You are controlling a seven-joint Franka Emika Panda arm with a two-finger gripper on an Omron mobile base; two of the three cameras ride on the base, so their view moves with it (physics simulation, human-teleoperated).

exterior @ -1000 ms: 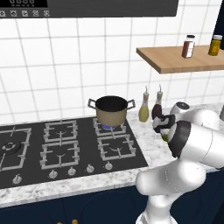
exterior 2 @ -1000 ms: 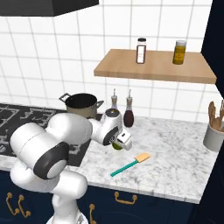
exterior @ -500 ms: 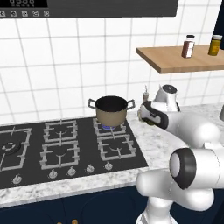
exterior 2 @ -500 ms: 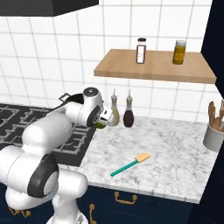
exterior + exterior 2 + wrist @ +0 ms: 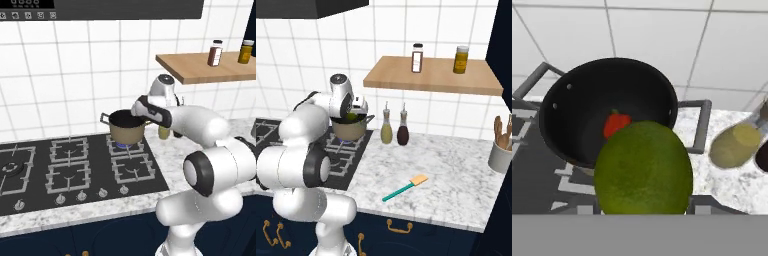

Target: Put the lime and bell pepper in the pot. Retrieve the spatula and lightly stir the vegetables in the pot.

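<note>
The lime (image 5: 643, 167) is large and close in the hand view, just above the near edge of the pot (image 5: 587, 107). My gripper (image 5: 352, 116) is shut on the lime (image 5: 351, 117) and hangs over the tan pot (image 5: 348, 130) on the back right burner. The red bell pepper (image 5: 616, 123) lies on the pot's dark floor. In the left base view my gripper (image 5: 135, 108) reaches over the rim of the pot (image 5: 126, 131). On the marble counter, well to the right of the pot, lies the teal-handled spatula (image 5: 404, 187).
A yellow-green bottle (image 5: 386, 132) and a dark red-brown bottle (image 5: 403, 134) stand by the wall right of the pot. A wooden shelf (image 5: 431, 75) with two jars hangs above them. A utensil holder (image 5: 501, 155) is at far right. The black hob (image 5: 70, 170) spreads left.
My arm has swung left from the bottles to above the pot, carrying the lime with it. The spatula and the bottles have stayed in place.
</note>
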